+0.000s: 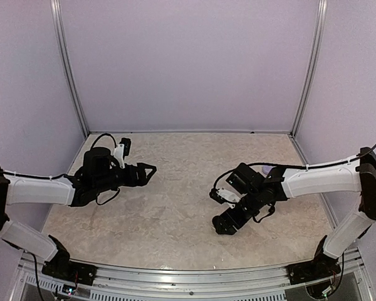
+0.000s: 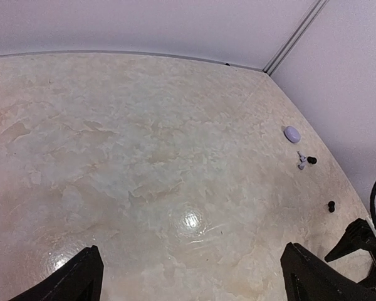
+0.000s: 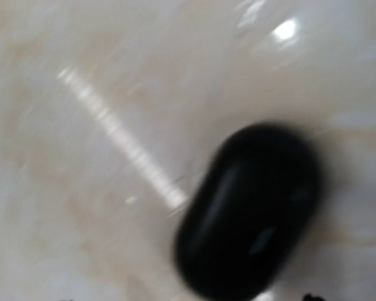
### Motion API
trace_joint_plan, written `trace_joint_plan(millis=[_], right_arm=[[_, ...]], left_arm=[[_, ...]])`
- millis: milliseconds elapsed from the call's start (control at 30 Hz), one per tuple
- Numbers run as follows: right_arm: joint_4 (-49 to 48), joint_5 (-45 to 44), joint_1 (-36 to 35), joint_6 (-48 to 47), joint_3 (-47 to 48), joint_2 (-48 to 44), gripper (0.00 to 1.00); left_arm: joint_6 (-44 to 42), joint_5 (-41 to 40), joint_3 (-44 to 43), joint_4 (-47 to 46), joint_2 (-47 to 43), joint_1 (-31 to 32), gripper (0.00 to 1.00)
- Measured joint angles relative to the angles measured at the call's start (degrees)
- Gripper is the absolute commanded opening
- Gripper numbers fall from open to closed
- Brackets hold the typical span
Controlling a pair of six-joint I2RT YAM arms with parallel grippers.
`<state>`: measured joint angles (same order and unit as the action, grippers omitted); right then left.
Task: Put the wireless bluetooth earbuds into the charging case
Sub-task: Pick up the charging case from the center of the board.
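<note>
A closed black oval charging case (image 3: 249,216) lies on the table right below my right gripper (image 1: 225,222), blurred and large in the right wrist view. Only the gripper's fingertips (image 3: 310,296) show at the bottom edge, wide apart and holding nothing. In the left wrist view, far right, lie a closed lavender case (image 2: 292,133), a lavender earbud (image 2: 301,161), a black earbud (image 2: 312,160) beside it, and another black earbud (image 2: 331,205) nearer. My left gripper (image 1: 148,171) hovers open and empty over the left of the table, its fingers (image 2: 80,279) spread wide.
The marbled table (image 1: 175,207) is walled by pale panels at the back and both sides. The right arm (image 1: 313,182) reaches across the right side and covers the earbuds in the top view. Part of it shows in the left wrist view (image 2: 363,241).
</note>
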<state>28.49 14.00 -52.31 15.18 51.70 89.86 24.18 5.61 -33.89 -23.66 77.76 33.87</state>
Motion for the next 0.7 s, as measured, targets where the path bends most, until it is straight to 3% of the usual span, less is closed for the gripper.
trace_joint_plan(millis=[300,700], right_arm=[[-0.5,-5.9,0.0,3.0,2.6,4.2,0.75],[-1.3,-7.7,-0.9,3.6,9.9,13.3,0.61]], left_arm=[[0.0,-1.6,1.7,-1.0,-0.5,1.5,0.99],[0.0,-7.0,5.3,-3.0,-1.7,5.1,0.99]])
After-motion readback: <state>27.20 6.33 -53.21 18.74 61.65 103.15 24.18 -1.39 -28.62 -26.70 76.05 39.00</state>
